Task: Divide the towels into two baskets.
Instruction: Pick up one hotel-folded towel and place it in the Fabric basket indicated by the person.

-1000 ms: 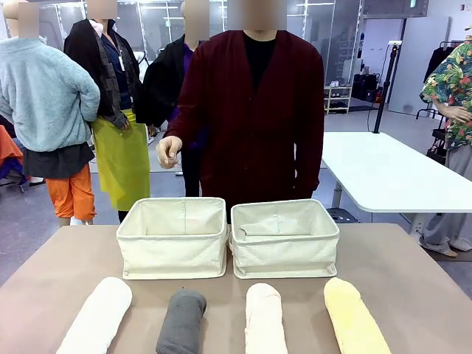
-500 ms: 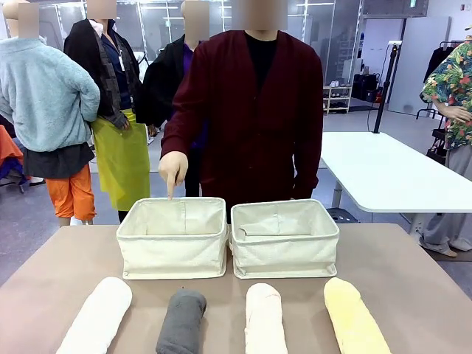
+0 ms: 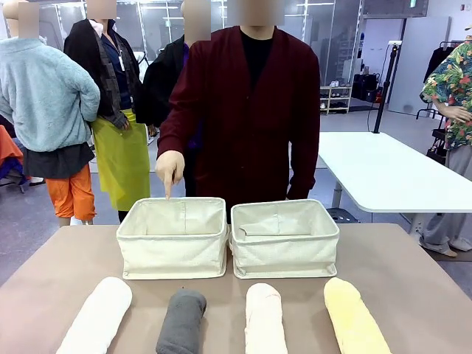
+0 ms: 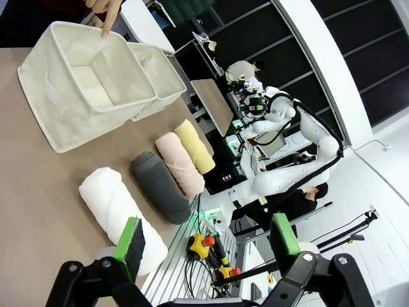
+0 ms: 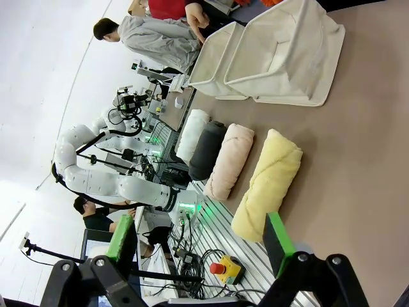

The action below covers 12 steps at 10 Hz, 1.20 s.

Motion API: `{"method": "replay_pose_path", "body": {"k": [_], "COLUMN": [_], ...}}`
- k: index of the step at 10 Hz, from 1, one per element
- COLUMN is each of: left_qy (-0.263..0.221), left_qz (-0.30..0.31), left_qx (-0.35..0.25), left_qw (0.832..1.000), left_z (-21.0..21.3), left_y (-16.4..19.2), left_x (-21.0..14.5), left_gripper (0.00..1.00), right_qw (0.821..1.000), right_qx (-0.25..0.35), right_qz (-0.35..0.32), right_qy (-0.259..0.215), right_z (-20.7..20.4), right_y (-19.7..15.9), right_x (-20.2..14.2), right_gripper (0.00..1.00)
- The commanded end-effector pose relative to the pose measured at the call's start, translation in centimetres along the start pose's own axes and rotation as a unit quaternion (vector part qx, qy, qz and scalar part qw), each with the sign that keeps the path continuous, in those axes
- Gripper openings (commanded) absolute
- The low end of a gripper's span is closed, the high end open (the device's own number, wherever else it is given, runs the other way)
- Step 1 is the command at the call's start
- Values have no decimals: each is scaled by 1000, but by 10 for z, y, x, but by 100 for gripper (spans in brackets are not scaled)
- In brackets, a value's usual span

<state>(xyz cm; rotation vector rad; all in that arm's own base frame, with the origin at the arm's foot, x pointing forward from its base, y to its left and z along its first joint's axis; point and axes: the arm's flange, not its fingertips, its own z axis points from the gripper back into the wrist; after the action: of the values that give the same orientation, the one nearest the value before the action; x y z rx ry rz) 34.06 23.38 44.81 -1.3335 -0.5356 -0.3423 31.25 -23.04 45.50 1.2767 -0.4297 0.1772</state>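
Left pincer first: wide open, green pads spread, nothing between them, hanging above the near edge of the table. Just ahead of it, and partly under one pad as the left wrist view has it, lies the white towel, the roll at the robot's-left end of the row. I can't say whether pad and cloth touch.

Over to the right pincer: open too, jaws apart and empty, looking down on the pale yellow towel, which lies just ahead of its pads at the other end of the row.

Between those two rolls we have the dark grey towel next to the white one, then the cream towel next to the yellow. That's four rolls lying side by side on the table, each with one end toward the robot, all of them outside the baskets.

Further out, beyond the towels, the two bins stand upright with open tops, close beside each other in the middle of the table: the left basket and the right basket.

And at the far side, a person in a dark red cardigan stands behind them. The person's hand is above the far rim of the left basket, index finger pointing straight down at it.
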Motion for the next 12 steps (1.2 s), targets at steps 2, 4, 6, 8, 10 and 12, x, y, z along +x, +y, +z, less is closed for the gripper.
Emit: {"method": "replay_pose_path", "body": {"k": [2,4,6,8,10,12], "left_qy": [83,169,244,299,338,313], "left_qz": [-12,-13,-40,-61,-44,-1], "left_qx": [79,146,235,327,375,428], "left_qw": [993,975,940,894,862,848], "left_z": [-37,-95,-158,-207,-237,-259], "left_y": [-41,-63,-76,-73,-53,-37], "left_x": [10,13,11,1,-7,-24], "left_gripper": [100,100,100,100,100,100], "right_qw": [1000,1000,1000,1000,1000,1000], "right_qx": [5,5,5,5,5,5], "right_qz": [8,8,8,8,8,8], "right_qy": [-2,-2,-2,-2,-2,-2], "right_z": [0,0,0,0,0,0], "right_y": [2,2,2,2,2,2], "right_x": [-3,-3,-3,-3,-3,-3], "right_gripper": [100,100,100,100,100,100]}}
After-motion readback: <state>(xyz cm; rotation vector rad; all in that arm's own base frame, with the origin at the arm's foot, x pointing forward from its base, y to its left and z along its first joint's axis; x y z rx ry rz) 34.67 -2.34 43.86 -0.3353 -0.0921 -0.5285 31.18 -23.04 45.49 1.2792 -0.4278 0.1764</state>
